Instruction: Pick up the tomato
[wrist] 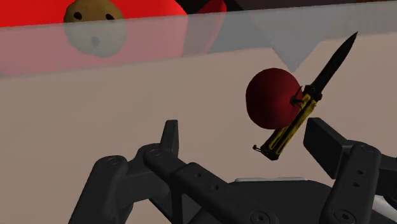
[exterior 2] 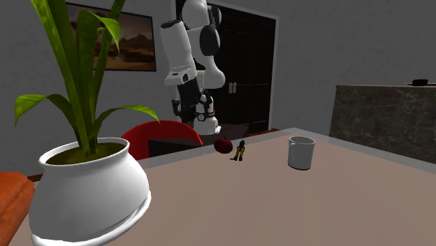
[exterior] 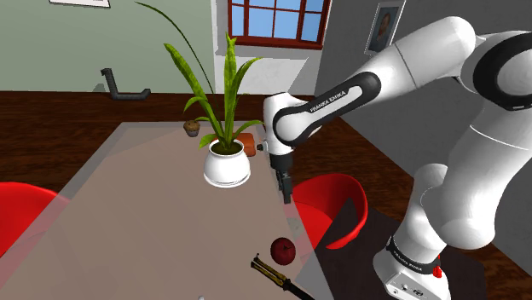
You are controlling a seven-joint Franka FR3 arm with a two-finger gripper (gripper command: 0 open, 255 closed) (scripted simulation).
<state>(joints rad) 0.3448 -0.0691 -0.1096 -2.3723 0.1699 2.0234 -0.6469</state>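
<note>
Jaws apart, nothing between them, fingers [wrist: 168, 137] hanging above the desk [exterior: 128, 213] with the arm tipped down. The tomato [wrist: 273, 97], dark red, sits on the desk ahead of the jaws and off toward one finger, not centred. It is near the desk edge on the stand's side.

A knife [wrist: 305, 105] with a yellow handle and black blade lies just beside the tomato; can't tell if they touch.

Risks, as I judge them:
- A straight descent would put one finger on the tomato's top or on the knife, shoving it rather than gripping.
- A finger catching the knife handle could close on both, or flick the knife.
- The tomato is round, so a one-sided nudge likely rolls it off the edge toward the red chair [exterior: 337, 204].
</note>
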